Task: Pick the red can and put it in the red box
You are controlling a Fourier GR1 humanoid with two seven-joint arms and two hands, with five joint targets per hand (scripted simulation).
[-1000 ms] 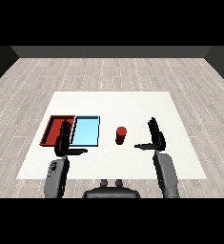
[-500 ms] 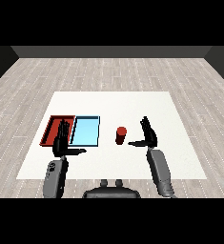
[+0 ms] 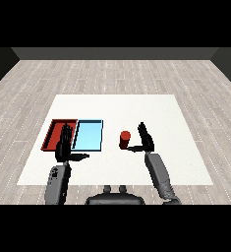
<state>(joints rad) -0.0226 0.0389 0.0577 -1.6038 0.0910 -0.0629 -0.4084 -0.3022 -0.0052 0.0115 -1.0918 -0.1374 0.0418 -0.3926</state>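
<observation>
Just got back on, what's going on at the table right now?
The robot's right hand is open beside the small red cylindrical can, thumb reaching toward it, not yet curled round it. The can stands upright on the white table, right of the light blue tray. The red tray holds nothing visible. The left hand is open in front of the trays.

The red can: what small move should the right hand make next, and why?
Probably move the right hand a little further left and curl it round the red can. The hand is open beside the upright can, thumb pointing at it, not yet holding it.
</observation>
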